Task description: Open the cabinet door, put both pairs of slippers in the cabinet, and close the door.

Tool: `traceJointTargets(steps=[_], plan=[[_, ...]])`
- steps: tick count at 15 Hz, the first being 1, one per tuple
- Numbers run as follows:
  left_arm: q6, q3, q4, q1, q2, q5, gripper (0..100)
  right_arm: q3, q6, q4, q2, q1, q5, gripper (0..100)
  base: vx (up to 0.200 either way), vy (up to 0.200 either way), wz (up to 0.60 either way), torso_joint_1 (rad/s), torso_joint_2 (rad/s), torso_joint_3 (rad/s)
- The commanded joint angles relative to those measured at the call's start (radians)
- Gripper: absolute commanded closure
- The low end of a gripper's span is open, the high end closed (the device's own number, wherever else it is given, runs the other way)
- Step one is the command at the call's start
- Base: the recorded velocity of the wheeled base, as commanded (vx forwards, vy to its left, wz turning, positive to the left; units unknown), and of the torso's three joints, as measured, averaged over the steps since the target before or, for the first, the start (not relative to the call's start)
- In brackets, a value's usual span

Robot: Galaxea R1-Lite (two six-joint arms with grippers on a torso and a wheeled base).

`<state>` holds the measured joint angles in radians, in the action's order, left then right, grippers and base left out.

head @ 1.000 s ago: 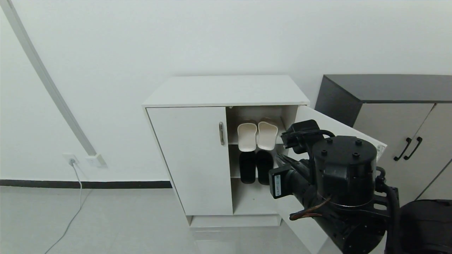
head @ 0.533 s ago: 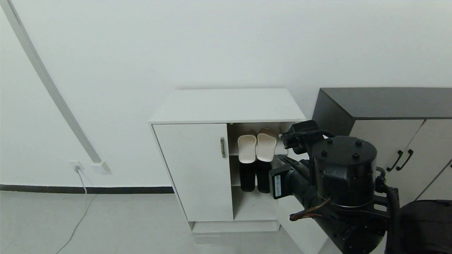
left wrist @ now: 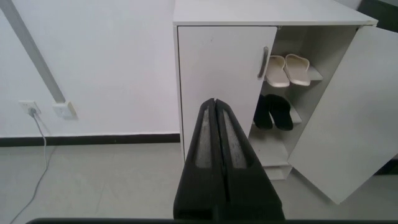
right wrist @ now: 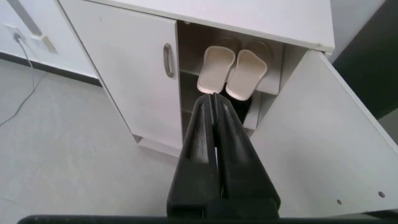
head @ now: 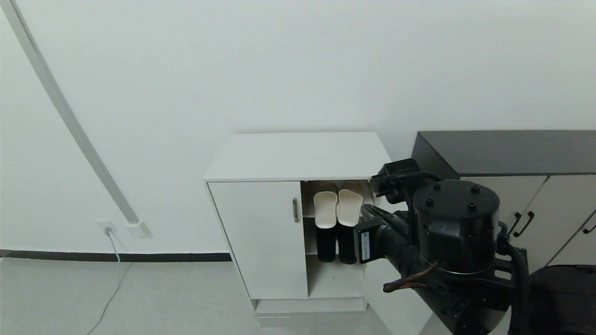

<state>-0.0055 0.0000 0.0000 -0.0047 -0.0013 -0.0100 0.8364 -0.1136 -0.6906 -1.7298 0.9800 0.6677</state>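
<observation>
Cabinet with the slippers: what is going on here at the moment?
A two-armed robot is storing slippers. The white pair lies on the upper shelf of the cabinet, the black pair on the shelf below. The right door stands open, not yet closed. The left gripper and right gripper are before the cabinet, jaws shut and empty.
</observation>
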Motion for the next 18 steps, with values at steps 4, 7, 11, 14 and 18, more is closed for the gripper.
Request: traceJointTargets(steps=[4,7,11,14,18], plan=[[-0.001,0.0,0.0,0.0,0.001,-0.001,100,-0.006,0.0,-0.007,-0.001,0.0,-0.002,100,0.0,0.0,0.0,0.009,-0.02,-0.012],[-0.001,0.0,0.0,0.0,0.001,-0.001,100,-0.014,0.0,-0.007,-0.001,0.0,-0.003,100,0.0,0.0,0.0,0.0,0.0,0.0],[-0.001,0.0,0.0,0.0,0.001,-0.001,100,-0.014,0.0,-0.007,-0.001,-0.003,-0.003,100,0.0,0.0,-0.6,0.0,-0.01,0.005],[-0.001,0.0,0.0,0.0,0.001,-0.001,100,-0.013,0.002,-0.007,-0.002,-0.018,-0.003,100,0.0,0.0,-0.6,0.01,0.0,0.001],[-0.001,0.0,0.0,0.0,0.001,-0.001,100,-0.01,0.002,-0.015,-0.005,-0.052,-0.003,100,0.0,0.0,-0.15,-0.001,0.0,0.001]])
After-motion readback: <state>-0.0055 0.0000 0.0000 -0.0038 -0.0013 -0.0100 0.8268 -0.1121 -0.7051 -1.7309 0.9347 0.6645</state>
